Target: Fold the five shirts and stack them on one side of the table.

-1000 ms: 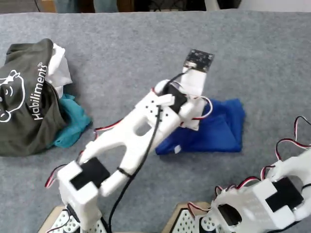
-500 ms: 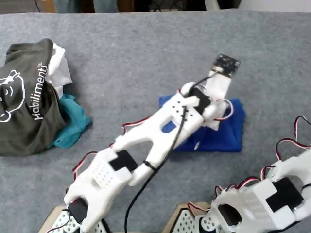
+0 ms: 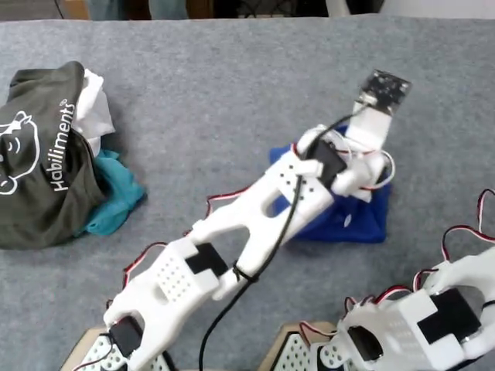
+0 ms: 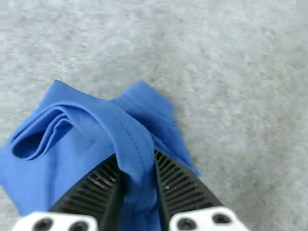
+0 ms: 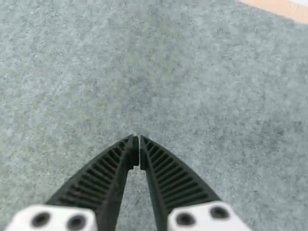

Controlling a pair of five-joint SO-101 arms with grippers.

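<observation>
At about three o'clock on the grey table [image 3: 232,93], the left gripper [image 4: 136,166] clenches a fold of the blue shirt [image 4: 72,159]; the right gripper [image 5: 138,144] is closed, empty; a shirt pile [image 3: 46,154] lies at nine.

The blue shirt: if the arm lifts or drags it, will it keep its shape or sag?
Probably floppy: the blue shirt bunches into soft folds where the left end effector pinches it. Likely light, since a thin fold fits between the jaws. The fuzzy grey table cover may drag on it.
</observation>
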